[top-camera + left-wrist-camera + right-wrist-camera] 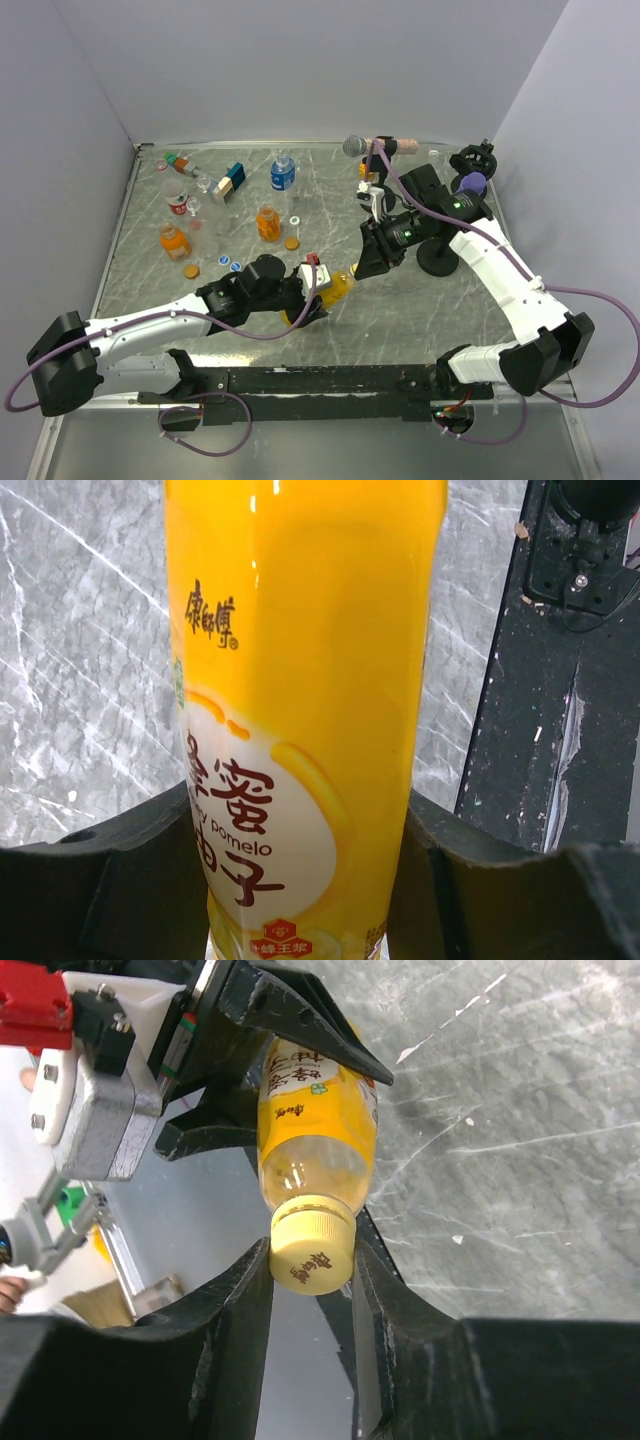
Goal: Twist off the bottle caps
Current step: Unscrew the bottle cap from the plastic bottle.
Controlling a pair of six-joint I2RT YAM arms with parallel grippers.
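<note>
A tall yellow bottle (336, 284) is held tilted above the table between both arms. My left gripper (312, 298) is shut on its labelled body (305, 680), a finger pressed against each side. The bottle's pale yellow cap (312, 1250) sits between the fingers of my right gripper (312, 1260), which is shut on it, both pads touching the cap's ribbed sides. In the top view the right gripper (358, 268) meets the bottle's neck end; the cap itself is hidden there.
A clear bottle with a blue label (283, 173), two squat orange bottles (268, 222) (174, 241), a clear bottle with a red label (179, 205), toy blocks (230, 182) and loose caps (292, 242) (190, 271) lie at the back left. A microphone (356, 146) and a black stand (438, 262) are at the right.
</note>
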